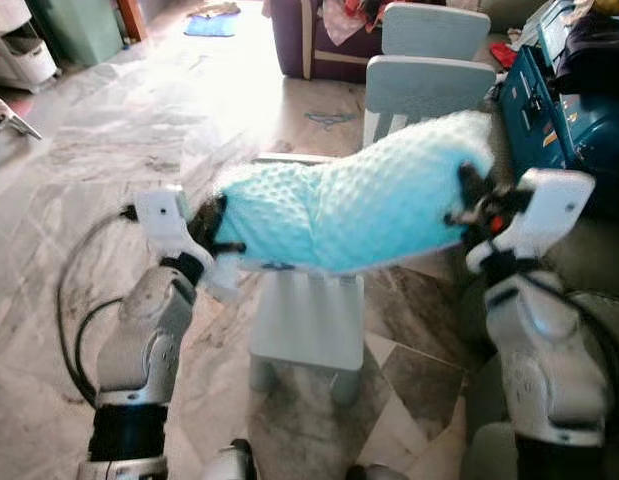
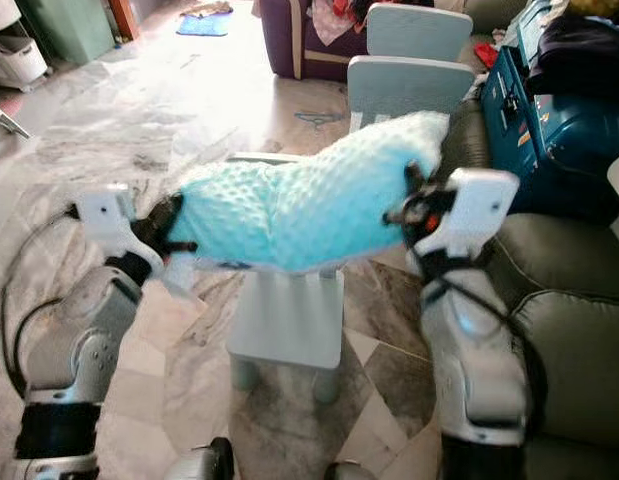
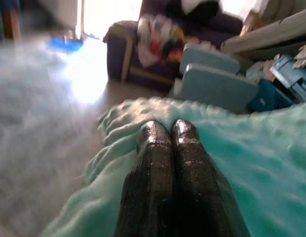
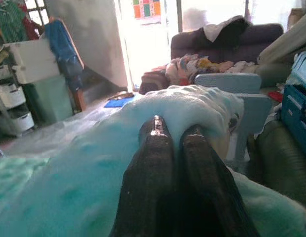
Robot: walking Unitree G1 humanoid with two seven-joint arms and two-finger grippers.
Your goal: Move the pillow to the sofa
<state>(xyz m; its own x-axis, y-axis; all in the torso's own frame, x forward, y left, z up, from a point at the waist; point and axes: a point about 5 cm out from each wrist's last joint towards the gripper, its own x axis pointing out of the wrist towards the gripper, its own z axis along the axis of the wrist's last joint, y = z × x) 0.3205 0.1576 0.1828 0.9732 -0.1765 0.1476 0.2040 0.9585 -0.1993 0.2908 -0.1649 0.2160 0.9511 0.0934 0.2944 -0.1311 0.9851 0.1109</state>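
The pillow [image 1: 359, 205], turquoise and dimpled, is hanging in the air between the two grippers, above a small pale blue chair [image 1: 309, 320] and not resting on it. The left gripper [image 1: 211, 232] is pinching the pillow's lower left end; in the left wrist view its fingers [image 3: 155, 163] are lying pressed together against the fabric. The right gripper [image 1: 471, 200] is gripping the higher right end, and in the right wrist view its fingers [image 4: 155, 148] are nearly closed with a fold of pillow caught between them. The pillow is tilting, its right end higher than its left.

The floor [image 1: 139, 140] is glossy marbled stone with sunlight glaring across the middle. To the robot's right, a grey-green sofa [image 2: 569, 330] is sitting just beside the right arm, with a blue case [image 2: 549, 120] on it further back. A second pale blue chair [image 1: 429, 70] is standing behind the pillow, and a dark purple sofa [image 1: 319, 45] heaped with clothes is lying beyond that. White storage drawers [image 1: 19, 50] are standing at the far left. Open floor is stretching to the left and ahead on the left, while the right side is crowded by the sofa's edge.
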